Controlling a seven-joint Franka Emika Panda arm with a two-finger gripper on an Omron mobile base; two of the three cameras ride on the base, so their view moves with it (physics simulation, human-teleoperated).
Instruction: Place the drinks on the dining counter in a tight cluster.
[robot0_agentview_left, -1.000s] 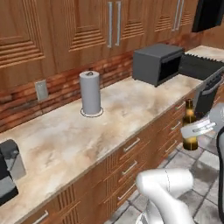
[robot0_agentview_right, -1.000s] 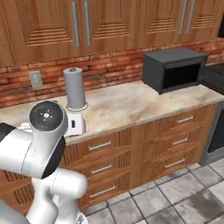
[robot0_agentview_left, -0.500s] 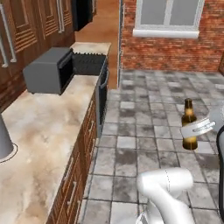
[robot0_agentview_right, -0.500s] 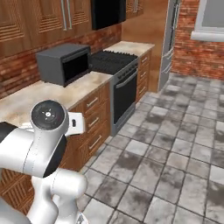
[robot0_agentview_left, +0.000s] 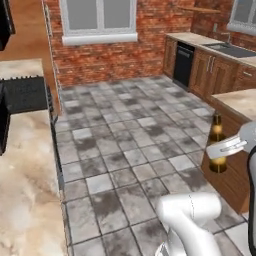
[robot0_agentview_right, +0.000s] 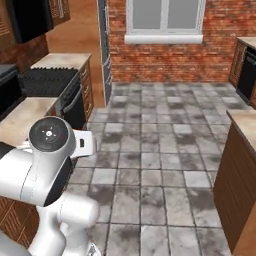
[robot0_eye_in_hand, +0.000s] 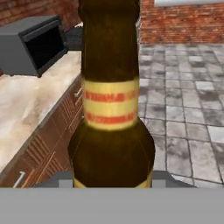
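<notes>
1. The brown glass bottle (robot0_eye_in_hand: 111, 109) is slim and dark, with a long neck and a yellow band with red lettering round it.
2. It stands upright in the air above the grey tiled floor (robot0_agentview_left: 125, 150), carried by nothing but the gripper (robot0_agentview_left: 225, 148).
3. The claw is clamped on the bottle's lower half.
4. Marble counter (robot0_eye_in_hand: 26, 105) with a grey microwave (robot0_eye_in_hand: 33, 43) sits behind.

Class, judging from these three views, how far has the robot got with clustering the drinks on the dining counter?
Done: the gripper is shut on the brown bottle, carried upright above the tiled floor. In hand: the carry, with a wood-based counter just beyond the bottle. Left: setting it down close to the other drinks; none stands on any countertop visible, so no cluster can be confirmed.
</notes>
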